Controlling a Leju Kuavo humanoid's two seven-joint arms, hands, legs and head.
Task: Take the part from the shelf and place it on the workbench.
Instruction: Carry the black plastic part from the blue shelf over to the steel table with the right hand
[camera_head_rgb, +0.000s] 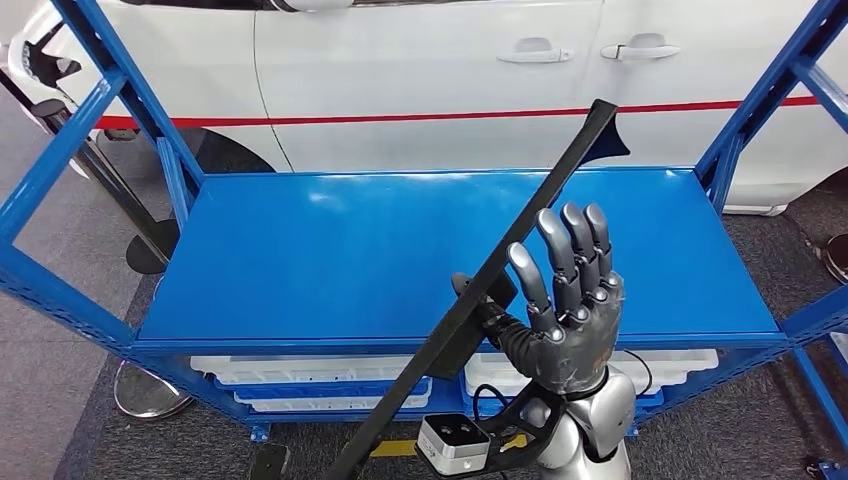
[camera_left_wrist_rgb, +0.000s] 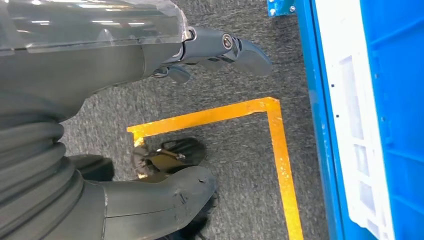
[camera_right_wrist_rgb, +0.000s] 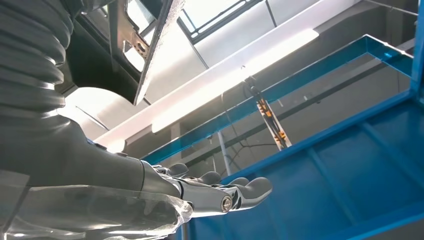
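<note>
The part (camera_head_rgb: 545, 195) is a long, thin black strip, tilted from low left up to the far right above the blue shelf (camera_head_rgb: 330, 250). My right hand (camera_head_rgb: 565, 320) is raised in front of the shelf's near edge. Its thumb rests against the strip's wider middle section without gripping it, while the other fingers point straight up beside it. From the right wrist camera the strip (camera_right_wrist_rgb: 157, 40) runs past my right hand (camera_right_wrist_rgb: 150, 175), whose fingers are stretched out. My left hand (camera_left_wrist_rgb: 165, 55) hangs over the floor with fingers apart, holding nothing.
The shelf's top deck is bare, with blue uprights (camera_head_rgb: 750, 110) at both ends. White bins (camera_head_rgb: 300, 370) sit on the level below. A white car (camera_head_rgb: 420, 80) stands close behind. Yellow floor tape (camera_left_wrist_rgb: 277, 150) runs beside the rack, and a stanchion base (camera_head_rgb: 150, 395) stands at left.
</note>
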